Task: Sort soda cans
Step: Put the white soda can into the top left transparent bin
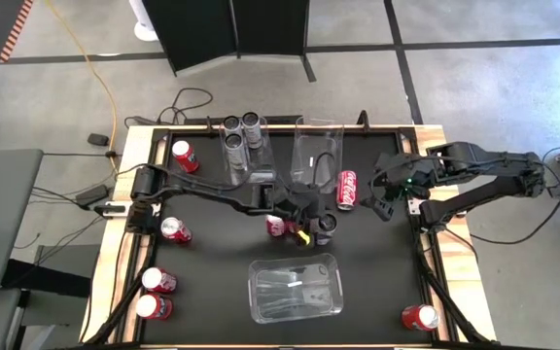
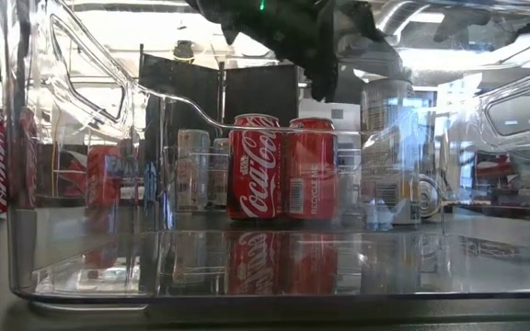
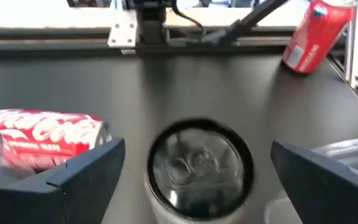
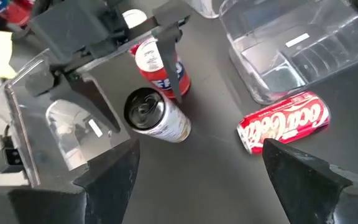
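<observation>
Nearest the low camera sat the clear rectangular plastic bin (image 1: 296, 288), empty (presumably one colour's destination); behind it the left tool (image 1: 311, 226) stood fully open over an upright silver-grey soda can (image 4: 157, 118), gripping nothing, jaws either side; a red soda can (image 4: 161, 67) stood just beside; farther off a red can on its side (image 1: 347, 189) lay on the black counter (image 1: 212, 262) near the right tool (image 1: 385, 199), wide open and empty; three silver cans (image 1: 241, 131) filled the far bin (image 1: 261, 160), sorted by colour.

Two dark, near-black jointed arms, slim tubular links, chunky joint housings. Left gripper (image 1: 311, 222): black angular fingers (image 3: 86, 177), yellow tag at wrist. Right gripper (image 1: 385, 194): broad flat matte fingers (image 4: 114, 177), small green light near wrist. Black cables along links.
</observation>
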Controlling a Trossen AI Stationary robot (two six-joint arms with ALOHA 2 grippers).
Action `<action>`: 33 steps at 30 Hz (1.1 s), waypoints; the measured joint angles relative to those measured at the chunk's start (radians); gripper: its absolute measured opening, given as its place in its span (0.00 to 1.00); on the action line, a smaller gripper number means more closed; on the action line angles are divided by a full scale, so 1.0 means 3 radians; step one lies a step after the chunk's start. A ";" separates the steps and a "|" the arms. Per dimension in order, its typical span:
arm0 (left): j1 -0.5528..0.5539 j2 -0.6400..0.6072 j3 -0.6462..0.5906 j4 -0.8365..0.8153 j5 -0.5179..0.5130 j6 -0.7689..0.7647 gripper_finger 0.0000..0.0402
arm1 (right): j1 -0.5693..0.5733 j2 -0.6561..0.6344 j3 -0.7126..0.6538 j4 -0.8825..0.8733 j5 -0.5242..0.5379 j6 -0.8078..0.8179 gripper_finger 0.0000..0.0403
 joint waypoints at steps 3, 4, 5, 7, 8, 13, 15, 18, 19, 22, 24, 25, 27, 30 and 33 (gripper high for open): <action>0.0005 0.0036 -0.0007 -0.0087 -0.0009 0.0002 1.00 | -0.0001 -0.0001 0.0000 0.0004 0.0004 0.0001 0.88; 0.0005 0.0059 -0.0007 -0.0058 -0.0010 0.0012 0.99 | -0.0001 0.0000 0.0000 0.0005 0.0007 0.0001 0.88; 0.0004 0.0068 -0.0007 -0.0039 -0.0011 0.0011 0.99 | -0.0001 0.0000 0.0000 0.0004 0.0009 0.0001 0.88; 0.0003 0.0068 -0.0007 -0.0049 -0.0010 -0.0014 0.96 | -0.0001 0.0000 0.0000 0.0005 0.0010 0.0001 0.88; 0.0002 0.0068 -0.0007 -0.0049 -0.0009 -0.0022 0.95 | -0.0001 0.0000 0.0000 0.0006 0.0011 -0.0003 0.88; 0.0020 0.0092 -0.0005 -0.0045 -0.0032 -0.0156 0.83 | -0.0001 0.0000 0.0000 0.0007 0.0042 -0.0005 0.88; 0.0026 0.0091 -0.0005 -0.0012 -0.0045 -0.0234 0.75 | -0.0001 0.0000 0.0000 -0.0004 0.0080 -0.0008 0.88; 0.0044 0.0083 -0.0004 -0.0001 -0.0061 -0.0428 0.62 | -0.0001 0.0000 0.0000 -0.0006 0.0084 -0.0014 0.88; 0.0052 0.0067 -0.0004 -0.0006 -0.0067 -0.0494 0.62 | -0.0001 0.0000 0.0000 -0.0007 0.0084 -0.0014 0.88; 0.0086 -0.0021 -0.0011 -0.0062 -0.0083 -0.0571 0.62 | -0.0001 0.0000 0.0000 -0.0004 0.0111 -0.0051 0.88; 0.0105 -0.0138 -0.0011 -0.0094 -0.0156 -0.0594 0.62 | -0.0001 0.0000 0.0000 -0.0003 0.0181 -0.0094 0.88; 0.0114 -0.0232 -0.0011 -0.0143 -0.0198 -0.0592 0.62 | -0.0001 0.0000 0.0000 -0.0002 0.0208 -0.0126 0.88; 0.0135 -0.0406 -0.0009 -0.0227 -0.0305 -0.0555 0.62 | -0.0005 0.0000 0.0000 0.0006 0.0262 -0.0186 0.88; 0.0185 -0.0689 -0.0004 -0.0511 -0.0511 -0.0553 0.62 | -0.0009 0.0000 0.0000 0.0035 0.0337 -0.0279 0.88; 0.0272 -0.0960 -0.0004 -0.0865 -0.0716 -0.0579 0.62 | -0.0010 0.0000 -0.0001 0.0081 0.0361 -0.0354 0.88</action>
